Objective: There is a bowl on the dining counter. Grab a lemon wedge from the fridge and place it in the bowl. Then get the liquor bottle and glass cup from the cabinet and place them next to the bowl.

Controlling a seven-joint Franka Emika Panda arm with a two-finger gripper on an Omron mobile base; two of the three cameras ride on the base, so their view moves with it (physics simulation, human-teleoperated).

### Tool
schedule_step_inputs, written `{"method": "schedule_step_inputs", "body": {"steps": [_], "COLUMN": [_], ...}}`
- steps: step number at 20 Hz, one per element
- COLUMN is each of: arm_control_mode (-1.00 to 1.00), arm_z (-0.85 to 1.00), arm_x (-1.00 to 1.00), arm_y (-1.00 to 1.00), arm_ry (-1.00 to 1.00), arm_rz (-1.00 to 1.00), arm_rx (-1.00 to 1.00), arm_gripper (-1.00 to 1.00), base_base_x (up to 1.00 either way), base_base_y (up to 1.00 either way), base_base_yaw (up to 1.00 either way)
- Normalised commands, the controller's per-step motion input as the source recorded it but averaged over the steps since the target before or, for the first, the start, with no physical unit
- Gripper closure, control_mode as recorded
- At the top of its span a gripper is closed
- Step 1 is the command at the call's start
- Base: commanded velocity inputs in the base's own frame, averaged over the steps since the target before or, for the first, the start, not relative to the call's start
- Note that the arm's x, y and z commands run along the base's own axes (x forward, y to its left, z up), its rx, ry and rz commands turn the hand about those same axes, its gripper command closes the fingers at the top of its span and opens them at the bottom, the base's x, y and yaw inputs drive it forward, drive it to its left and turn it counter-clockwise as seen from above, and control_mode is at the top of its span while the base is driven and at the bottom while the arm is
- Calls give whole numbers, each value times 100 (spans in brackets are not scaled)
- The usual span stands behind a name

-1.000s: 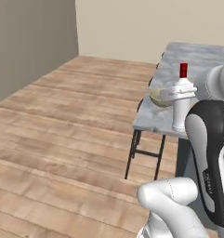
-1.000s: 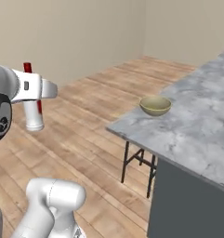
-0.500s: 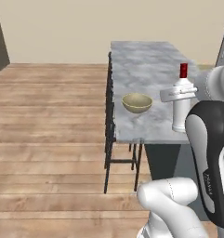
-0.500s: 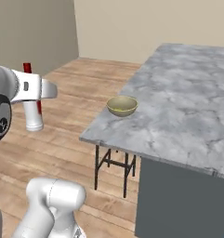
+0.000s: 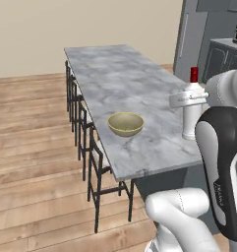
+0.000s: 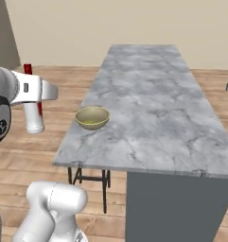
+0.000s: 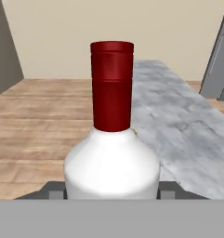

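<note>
Liquor bottle (image 7: 112, 158): whitish rounded body, narrow neck, red cap, standing upright. The gripper (image 5: 189, 98) is clamping its shoulder between both jaws, off the dining counter's (image 6: 148, 94) short end, near the bowl (image 6: 92, 117).

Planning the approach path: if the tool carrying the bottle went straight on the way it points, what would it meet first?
Probably the dining counter, ahead beyond the liquor bottle in the tool; depth is unclear.

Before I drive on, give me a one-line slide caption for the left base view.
Upright liquor bottle held in the fingers, carried beside the dining counter with its bowl.
</note>
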Motion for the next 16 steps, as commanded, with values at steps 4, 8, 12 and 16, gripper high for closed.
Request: {"method": "schedule_step_inputs", "body": {"steps": [4,8,12,16], "arm_control_mode": [100,-100,-100,-100], "arm_z": [0,-17,-36,-35], "arm_x": [0,44,46,44], "arm_y": [0,-4,-53,-85], "arm_ry": [0,0,-4,-6], "arm_rz": [0,-10,-2,5], "arm_rx": [0,0,0,0], "arm_gripper": [100,100,100,100], "base_base_x": [70,17,0,0], "base_base_y": [28,2,0,0], "base_base_yaw": [-29,-5,0,0]}}
